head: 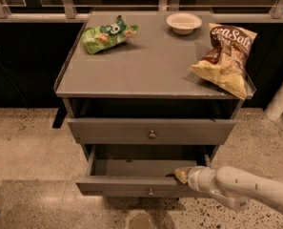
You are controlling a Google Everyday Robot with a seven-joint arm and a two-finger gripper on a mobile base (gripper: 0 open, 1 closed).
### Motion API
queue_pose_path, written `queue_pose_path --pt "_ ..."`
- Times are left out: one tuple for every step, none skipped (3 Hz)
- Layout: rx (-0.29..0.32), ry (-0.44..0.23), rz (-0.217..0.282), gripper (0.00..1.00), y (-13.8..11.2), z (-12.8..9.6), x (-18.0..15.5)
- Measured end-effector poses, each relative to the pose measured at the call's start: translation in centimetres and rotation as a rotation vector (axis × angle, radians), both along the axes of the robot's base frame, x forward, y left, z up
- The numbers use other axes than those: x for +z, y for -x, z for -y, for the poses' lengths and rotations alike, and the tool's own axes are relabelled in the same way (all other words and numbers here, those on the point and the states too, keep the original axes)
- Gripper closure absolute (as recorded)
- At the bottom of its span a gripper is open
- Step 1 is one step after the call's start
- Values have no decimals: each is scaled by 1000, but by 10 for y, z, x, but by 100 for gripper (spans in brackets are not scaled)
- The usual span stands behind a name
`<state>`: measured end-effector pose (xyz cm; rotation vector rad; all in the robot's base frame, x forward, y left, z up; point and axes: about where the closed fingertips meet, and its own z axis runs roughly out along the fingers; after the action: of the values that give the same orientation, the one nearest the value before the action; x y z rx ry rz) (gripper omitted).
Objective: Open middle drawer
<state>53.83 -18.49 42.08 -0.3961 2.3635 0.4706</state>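
The middle drawer (131, 186) is the lower of the two grey fronts in view. It has a small round knob (151, 192) and stands pulled out, with its inside showing and nothing in it. My gripper (182, 175), on a white arm (246, 190) reaching in from the lower right, sits at the top edge of this drawer's front, right of the knob. Its tip rests on or just behind the edge. The top drawer (152, 130) above stands open.
On the cabinet top (146, 66) lie a green snack bag (106, 33) at back left, a white bowl (184, 22) at the back and a brown-and-yellow chip bag (227, 57) at the right edge. A speckled floor (26, 147) surrounds the cabinet.
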Motion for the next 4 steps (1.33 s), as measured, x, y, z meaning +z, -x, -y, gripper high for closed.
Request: queue_pose_path --pt "37 -47 -39 100 13 -2 0" --pt "58 -124 -129 100 40 20 -4" --pt "76 -162 -161 100 52 22 -4" --pt "141 -221 -144 100 60 13 12"
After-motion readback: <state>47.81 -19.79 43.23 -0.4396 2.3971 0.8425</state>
